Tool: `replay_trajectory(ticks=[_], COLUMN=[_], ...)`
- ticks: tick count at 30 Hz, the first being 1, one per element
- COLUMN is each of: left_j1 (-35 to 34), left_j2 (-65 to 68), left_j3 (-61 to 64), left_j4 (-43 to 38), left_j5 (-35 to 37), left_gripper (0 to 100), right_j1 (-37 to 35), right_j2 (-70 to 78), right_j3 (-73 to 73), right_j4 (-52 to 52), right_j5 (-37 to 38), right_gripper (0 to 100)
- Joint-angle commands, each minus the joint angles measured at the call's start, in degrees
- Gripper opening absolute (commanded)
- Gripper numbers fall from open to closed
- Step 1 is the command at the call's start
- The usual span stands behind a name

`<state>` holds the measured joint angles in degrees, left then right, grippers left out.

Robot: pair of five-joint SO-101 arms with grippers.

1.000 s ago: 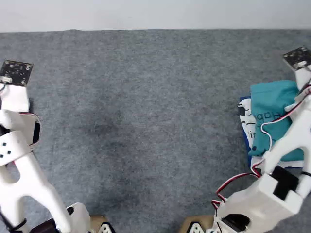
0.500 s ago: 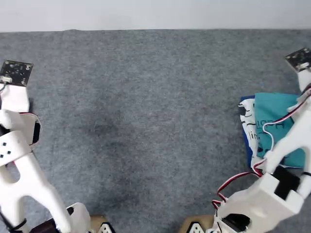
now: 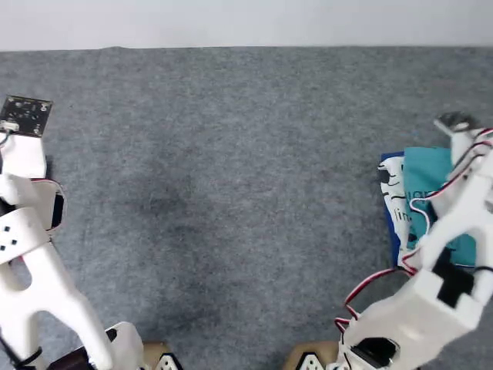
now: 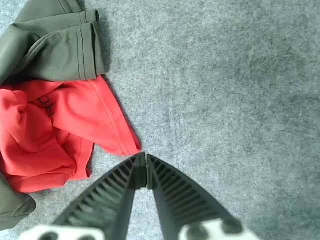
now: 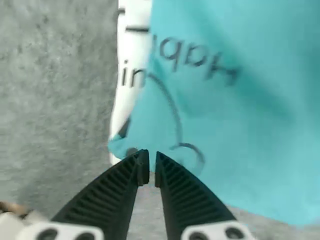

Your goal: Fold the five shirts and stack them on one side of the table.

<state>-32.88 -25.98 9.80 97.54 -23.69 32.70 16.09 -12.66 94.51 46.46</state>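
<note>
At the table's right edge lies a stack with a teal printed shirt (image 3: pixel 424 173) on top, a white shirt (image 3: pixel 393 193) under it and a blue one (image 3: pixel 394 243) at the bottom. The right arm (image 3: pixel 454 223) stands over this stack. In the right wrist view my right gripper (image 5: pixel 149 167) is shut, its tips at the near edge of the teal shirt (image 5: pixel 225 100), beside the white shirt (image 5: pixel 131 75). In the left wrist view my left gripper (image 4: pixel 146 170) is shut just off the sleeve hem of a crumpled red shirt (image 4: pixel 55 130), with a dark olive shirt (image 4: pixel 50 45) bunched beyond it.
A grey felt mat (image 3: pixel 231 169) covers the table, with wide open room across its middle. The left arm (image 3: pixel 31 254) stands at the left edge. A pale wall strip (image 3: pixel 246 23) borders the far side.
The teal shirt still lies on the stack. The right arm's wrist has swung nearer and slightly left. The left arm has kept still.
</note>
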Motion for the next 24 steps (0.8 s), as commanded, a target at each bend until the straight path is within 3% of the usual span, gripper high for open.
replay_trajectory(ticks=[1,8,15,19,24], left_j1=[-0.1,-0.1,-0.1,-0.1,-0.1], left_j2=[-1.8,-1.7,-1.7,-1.7,-1.7], left_j3=[-0.2,-0.1,1.9,1.9,1.9], left_j4=[0.4,0.4,0.4,0.3,0.4], left_j5=[-0.6,-0.6,-0.6,-0.6,-0.6], left_gripper=[1,1,1,1,1], right_j1=[-1.1,-1.8,-2.2,-3.9,-4.1], right_j2=[2.5,6.5,-3.7,-8.8,-8.9], right_j3=[0.9,2.6,2.5,2.4,3.3], right_j4=[-2.0,7.7,8.2,1.4,-15.7], right_j5=[-3.2,-1.0,-0.1,1.5,1.4], right_gripper=[0.9,0.9,0.9,0.9,1.0])
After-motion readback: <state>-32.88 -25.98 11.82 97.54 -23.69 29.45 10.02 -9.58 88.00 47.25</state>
